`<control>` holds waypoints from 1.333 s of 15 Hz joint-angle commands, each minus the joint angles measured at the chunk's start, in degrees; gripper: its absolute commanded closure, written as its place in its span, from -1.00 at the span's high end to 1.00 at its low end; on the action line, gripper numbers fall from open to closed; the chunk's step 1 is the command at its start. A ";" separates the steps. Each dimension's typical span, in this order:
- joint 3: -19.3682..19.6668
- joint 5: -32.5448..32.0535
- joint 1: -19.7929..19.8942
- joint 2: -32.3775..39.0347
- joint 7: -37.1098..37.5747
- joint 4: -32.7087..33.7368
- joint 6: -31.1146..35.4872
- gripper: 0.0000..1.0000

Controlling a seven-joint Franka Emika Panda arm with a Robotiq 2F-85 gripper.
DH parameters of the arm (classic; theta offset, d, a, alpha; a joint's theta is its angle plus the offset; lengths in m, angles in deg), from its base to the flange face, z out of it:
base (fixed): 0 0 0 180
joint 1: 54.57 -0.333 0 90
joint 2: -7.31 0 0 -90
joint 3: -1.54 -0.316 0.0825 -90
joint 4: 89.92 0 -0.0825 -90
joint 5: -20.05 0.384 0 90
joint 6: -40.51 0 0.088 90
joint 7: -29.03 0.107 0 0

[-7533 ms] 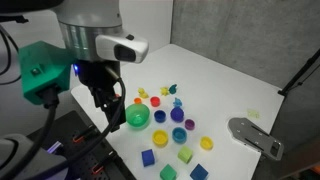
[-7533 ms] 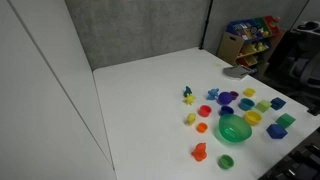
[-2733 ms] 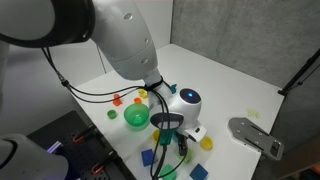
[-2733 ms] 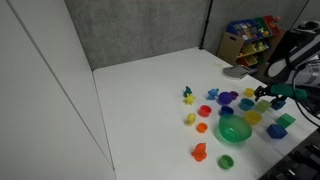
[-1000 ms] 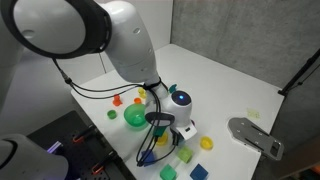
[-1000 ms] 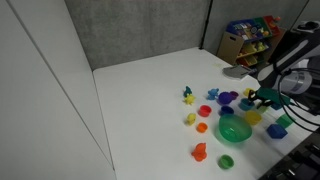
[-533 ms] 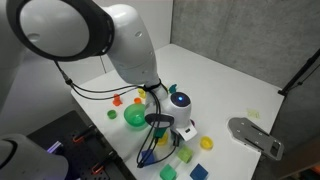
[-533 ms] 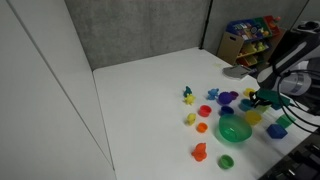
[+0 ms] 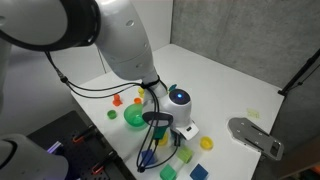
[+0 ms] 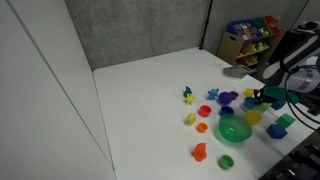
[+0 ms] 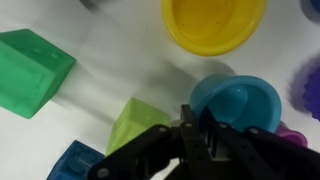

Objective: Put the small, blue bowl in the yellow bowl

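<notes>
**Item:** small, blue bowl (image 11: 243,100) (reads turquoise in the wrist view), upright, outside the yellow bowl (image 11: 214,22) and just below it in that view, the two rims apart

**Gripper** (image 11: 197,120): dark fingertips drawn near each other at the blue bowl's left rim; whether they pinch it or sit slack cannot be told

**Adjacent, on the white table** (image 10: 140,100): light green cube (image 11: 140,124), green block (image 11: 32,70), blue cube (image 11: 72,165)

**Also:** large green bowl (image 9: 135,117), close by the gripper in an exterior view

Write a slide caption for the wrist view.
Dark fingers overlap the edge of a cyan bowl, with the yellow bowl above it in frame and a green block at left.
</notes>
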 commanded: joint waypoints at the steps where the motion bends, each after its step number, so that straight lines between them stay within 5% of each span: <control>1: -1.48 -1.33 2.73 -7.86 -4.49 -7.79 0.04 -0.91; 9: -8.61 1.25 8.08 -16.33 -16.04 -18.69 2.76 -0.91; 20: -14.31 -0.15 11.87 -13.74 -18.48 -20.98 10.55 -0.91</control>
